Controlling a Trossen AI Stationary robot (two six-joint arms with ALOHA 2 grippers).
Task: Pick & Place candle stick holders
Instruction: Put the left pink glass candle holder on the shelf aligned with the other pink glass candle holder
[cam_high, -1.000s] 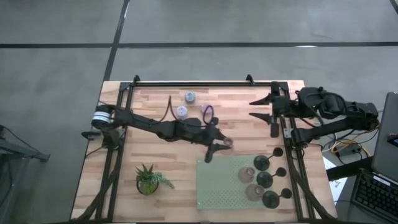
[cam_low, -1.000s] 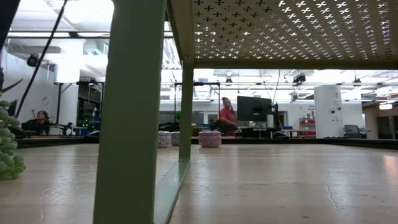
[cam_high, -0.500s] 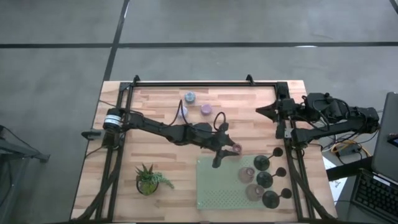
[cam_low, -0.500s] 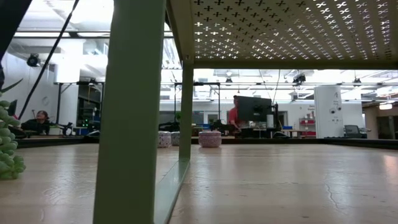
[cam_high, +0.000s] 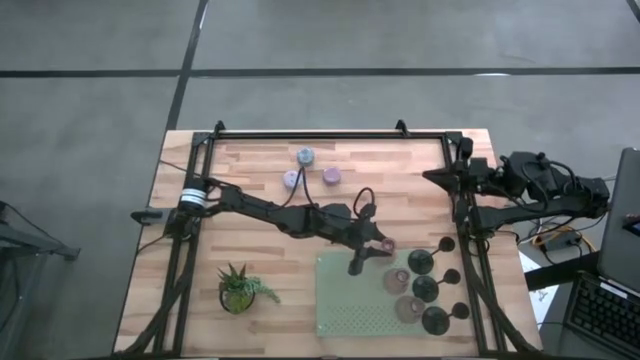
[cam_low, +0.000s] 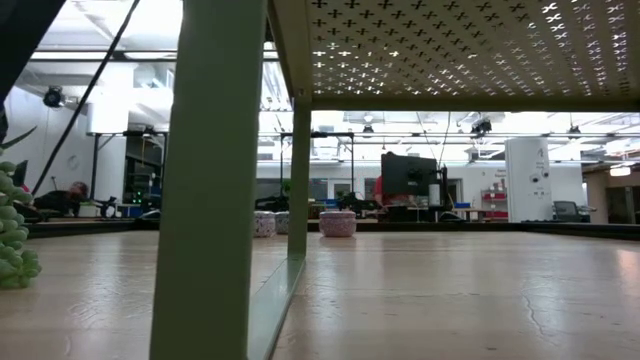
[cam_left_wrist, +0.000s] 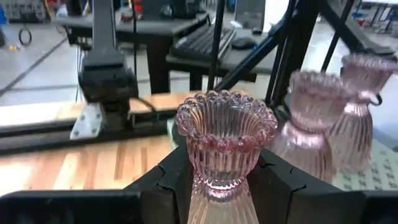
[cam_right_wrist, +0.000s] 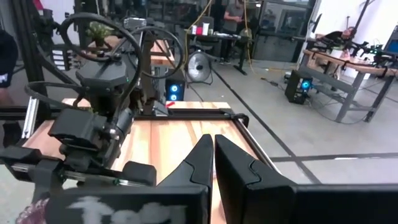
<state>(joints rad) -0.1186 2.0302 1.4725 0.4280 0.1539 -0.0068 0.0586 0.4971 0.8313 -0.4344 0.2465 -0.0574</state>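
My left gripper (cam_high: 377, 246) holds a pink ribbed glass candle stick holder (cam_left_wrist: 225, 140) at the middle of the green perforated stand's far edge. Two more pink holders (cam_high: 398, 281) and three black round-based ones (cam_high: 427, 288) stand on the stand's right part. Three short lilac holders (cam_high: 304, 156) sit on their bases on the wood near the far edge. My right gripper (cam_high: 432, 178) is shut and holds nothing, by the table's right edge. My left gripper pinches the pink holder's narrow neck (cam_left_wrist: 214, 182), just under its scalloped cup, between the two fingers (cam_left_wrist: 171, 180). The fingers come nearly level from the table's left. The holder stands upright in the hold. Its foot hangs below the fingers.
A small green potted plant (cam_high: 240, 290) stands near the front left. In the low view the green stand's legs (cam_low: 205, 200) fill the foreground. A black frame rail (cam_high: 330, 135) runs along the far edge. Bare wood lies between the plant and the lilac holders.
My left gripper has carried the pink holder toward the table's right and near edges, up to the middle of the green stand's far edge, keeping it upright. My right gripper has shut and drawn back toward the table's right edge.
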